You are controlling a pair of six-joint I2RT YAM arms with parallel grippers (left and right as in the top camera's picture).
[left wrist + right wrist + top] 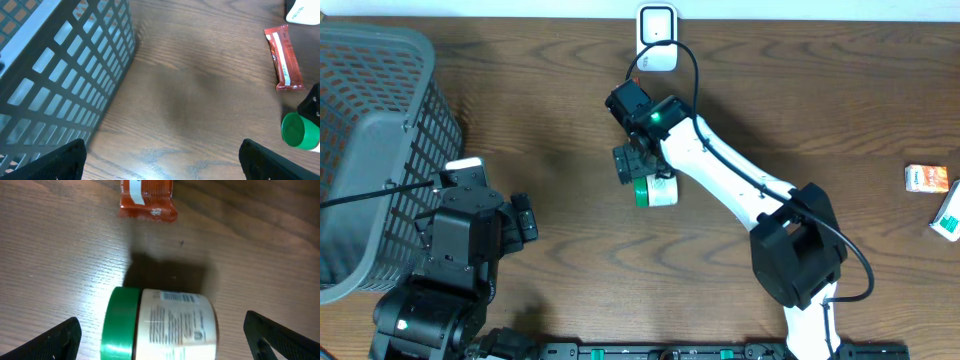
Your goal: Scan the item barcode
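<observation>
A white jar with a green lid (165,327) lies on its side on the wooden table, its printed label and barcode (177,297) facing up. My right gripper (165,340) hangs open above it, one finger off each end of the jar, touching neither. From overhead, the right gripper (632,162) sits just above the jar (658,190). A white scanner (657,36) stands at the table's far edge. My left gripper (160,162) is open over bare wood beside the basket, and the jar's green lid (299,131) shows at the right of its view.
A grey mesh basket (380,130) fills the left side, close to the left arm (460,235). A red snack wrapper (147,200) lies just beyond the jar. An orange box (928,178) and a blue-white box (948,215) lie at the far right.
</observation>
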